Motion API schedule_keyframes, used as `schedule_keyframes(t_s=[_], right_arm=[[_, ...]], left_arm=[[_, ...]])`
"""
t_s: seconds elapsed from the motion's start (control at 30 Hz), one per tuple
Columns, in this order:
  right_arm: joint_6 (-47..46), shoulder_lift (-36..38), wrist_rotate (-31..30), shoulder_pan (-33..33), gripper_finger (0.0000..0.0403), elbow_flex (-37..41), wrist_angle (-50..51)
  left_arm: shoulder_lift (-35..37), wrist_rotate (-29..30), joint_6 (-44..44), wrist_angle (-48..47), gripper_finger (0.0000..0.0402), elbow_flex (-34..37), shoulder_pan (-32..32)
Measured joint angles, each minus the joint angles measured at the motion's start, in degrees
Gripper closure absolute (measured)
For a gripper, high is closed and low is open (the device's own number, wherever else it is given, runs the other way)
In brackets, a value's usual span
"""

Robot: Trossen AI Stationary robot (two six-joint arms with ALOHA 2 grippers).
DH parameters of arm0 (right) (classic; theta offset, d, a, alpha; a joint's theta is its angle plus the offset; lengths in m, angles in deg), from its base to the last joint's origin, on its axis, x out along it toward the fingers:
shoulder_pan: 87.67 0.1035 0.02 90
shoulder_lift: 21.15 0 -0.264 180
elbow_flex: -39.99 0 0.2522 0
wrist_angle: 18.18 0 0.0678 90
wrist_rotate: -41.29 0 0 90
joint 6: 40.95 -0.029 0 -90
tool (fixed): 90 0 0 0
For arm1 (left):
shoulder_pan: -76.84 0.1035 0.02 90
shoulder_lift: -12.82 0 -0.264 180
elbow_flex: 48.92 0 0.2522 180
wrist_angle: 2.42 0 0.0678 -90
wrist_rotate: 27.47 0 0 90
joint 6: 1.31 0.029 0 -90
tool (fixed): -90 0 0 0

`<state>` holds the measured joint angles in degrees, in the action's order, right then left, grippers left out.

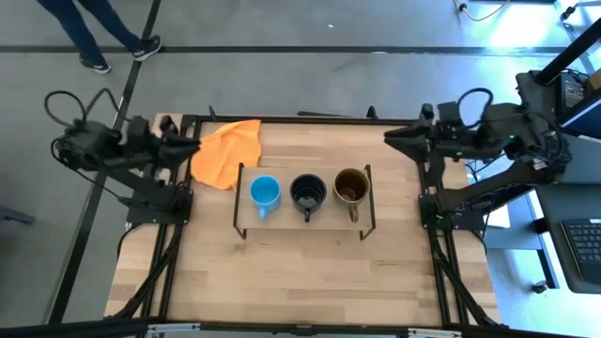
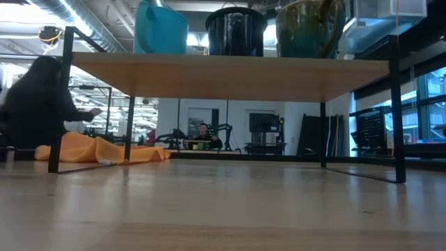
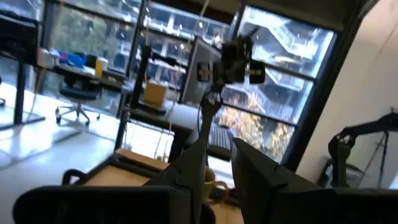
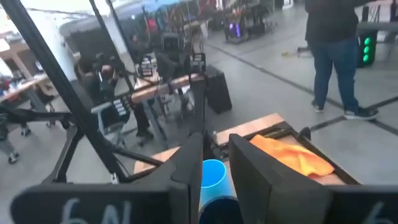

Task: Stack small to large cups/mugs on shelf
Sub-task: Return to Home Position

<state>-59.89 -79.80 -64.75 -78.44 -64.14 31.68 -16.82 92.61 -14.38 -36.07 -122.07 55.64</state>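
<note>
Three mugs stand upright in a row on the low wooden shelf (image 1: 246,201): a small light-blue mug (image 1: 265,193) at the left, a black mug (image 1: 308,192) in the middle and an olive-brown mug (image 1: 351,187) at the right. In the low view they stand on the shelf board (image 2: 230,77). My left gripper (image 1: 194,145) hovers at the table's left edge, slightly open and empty. My right gripper (image 1: 389,136) hovers at the right edge, slightly open and empty. Both point toward the shelf and stay apart from it.
An orange cloth (image 1: 228,150) lies on the table at the far left, just behind the shelf and next to my left gripper. The shelf's black wire legs (image 2: 397,104) stand on the tabletop. A person (image 1: 94,28) walks beyond the far edge.
</note>
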Motion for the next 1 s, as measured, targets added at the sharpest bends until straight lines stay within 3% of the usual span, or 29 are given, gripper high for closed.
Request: schedule_keyframes(t_s=[0.33,0.57,0.7,1.0], right_arm=[[1.22,13.09,-1.05,0.09,0.0322,19.06,-11.89],[6.34,19.90,-3.06,-1.63,0.0322,22.77,-12.85],[7.77,22.88,-2.97,-2.46,0.0322,24.00,-12.53],[5.71,28.03,-6.07,-2.64,0.0322,27.14,-8.31]], left_arm=[[17.88,5.81,3.34,-0.22,0.0329,10.96,0.02],[27.64,8.33,11.60,-0.20,0.0329,13.12,0.04],[29.35,11.81,15.58,-1.02,0.0329,12.34,0.05],[29.28,16.20,2.70,-10.65,0.0329,13.78,2.13]])
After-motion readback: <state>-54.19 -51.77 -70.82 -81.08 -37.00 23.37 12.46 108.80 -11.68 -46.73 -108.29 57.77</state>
